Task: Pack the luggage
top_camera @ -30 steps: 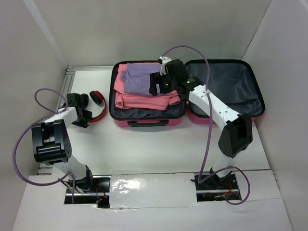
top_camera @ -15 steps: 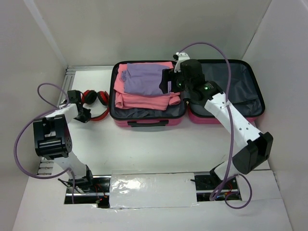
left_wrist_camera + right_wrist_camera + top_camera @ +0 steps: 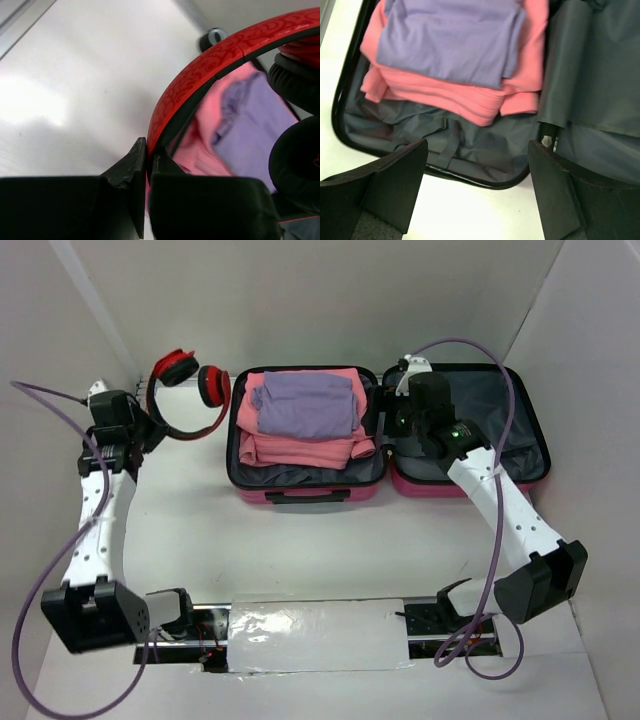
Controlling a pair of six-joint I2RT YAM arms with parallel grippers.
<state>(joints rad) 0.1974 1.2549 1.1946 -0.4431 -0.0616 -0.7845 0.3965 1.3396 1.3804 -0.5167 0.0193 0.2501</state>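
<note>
One white table is seen, and on its far half one piece of luggage is laid wide open, both halves flat, the black handle turned toward the arms. Two compartments are counted. In the left one, two folded garments are stacked: one pink garment underneath, one purple garment laid on top of it toward the back. Grey lining is left showing along the near edge of that half. In the right compartment only grey fabric lining can be made out.

Two arms are counted. The left arm is stretched up along the left wall; the right arm is reached in over the right half of the case.

One pair of headphones, red with black ear pads, is held up in the air just left of the luggage, apart from the table. From the left wrist view the red headband is seen pinched between the fingers: the left gripper is clenched on that band.

The right gripper is held over the hinge between the two halves, fingers spread wide, nothing grasped. Below it the luggage lining, the pink garment and the purple garment are framed.
</note>
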